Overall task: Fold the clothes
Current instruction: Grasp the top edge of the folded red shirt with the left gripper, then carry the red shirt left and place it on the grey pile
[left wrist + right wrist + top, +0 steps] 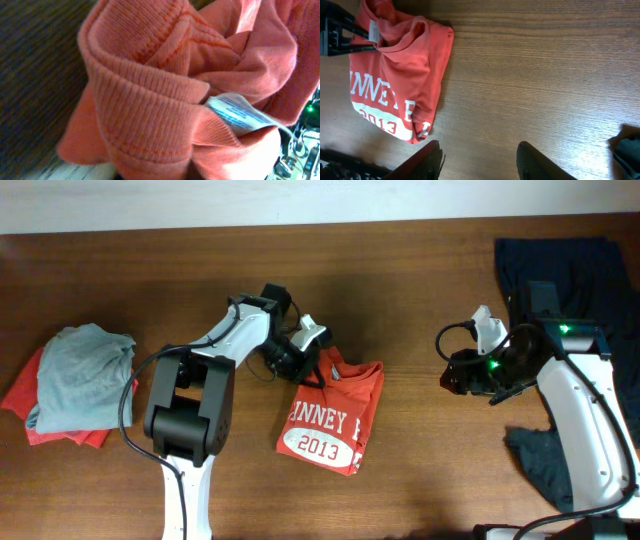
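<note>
The left pincer [313,370] is clamped on the collar [145,95] of the red T-shirt [335,420]. The right pincer [479,148] is half open and empty above the desk [545,75].

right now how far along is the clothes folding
Done: a grey and red stack sits folded at far left. In hand: the left gripper pinches the collar of the half-folded red shirt; the right gripper is open and empty. Left: dark clothes heaped on the right.

overhead top-down; left wrist close, right wrist far; share red shirt [335,415]
</note>
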`<state>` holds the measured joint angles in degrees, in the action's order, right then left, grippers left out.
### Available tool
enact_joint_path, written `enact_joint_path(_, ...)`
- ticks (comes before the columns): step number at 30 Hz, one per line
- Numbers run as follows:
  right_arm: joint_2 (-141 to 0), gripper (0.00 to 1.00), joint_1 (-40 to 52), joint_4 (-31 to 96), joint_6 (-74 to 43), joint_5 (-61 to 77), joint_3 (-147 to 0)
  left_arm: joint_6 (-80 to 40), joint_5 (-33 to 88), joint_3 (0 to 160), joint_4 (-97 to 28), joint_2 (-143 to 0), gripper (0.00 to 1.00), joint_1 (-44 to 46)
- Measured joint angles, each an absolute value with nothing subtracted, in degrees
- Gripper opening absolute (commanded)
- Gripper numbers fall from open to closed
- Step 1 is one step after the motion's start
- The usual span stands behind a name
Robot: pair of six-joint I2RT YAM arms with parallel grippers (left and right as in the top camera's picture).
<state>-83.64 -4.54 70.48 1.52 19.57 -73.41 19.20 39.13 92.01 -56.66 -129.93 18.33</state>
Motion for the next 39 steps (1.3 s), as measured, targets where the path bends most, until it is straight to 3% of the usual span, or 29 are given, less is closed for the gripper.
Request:
enact_joint_path(7,-83.64,0.54,-4.54,70.59,1.85,19.27,-73.41,16.97,33.58,93.97,-59.75,-128.97,0.01,16.05)
enact_joint_path(19,-83.64,0.54,-4.54,71.29,2.42,16.71,-73.41,9.82,8.36,94.41,-67.18,-107.04,0.01,7.38)
enact_joint_path(27,-83.64,0.54,-4.54,71.5,2.68,16.53,-73.41,4.97,-5.74,94.41,-70.41,-102.69,0.01,0.95)
enact_joint_path(39,-83.64,0.54,-4.54,71.79,3.03,16.51,-73.41,2.52,-8.16,94.41,-62.85,-101.12,0.0,-14.94)
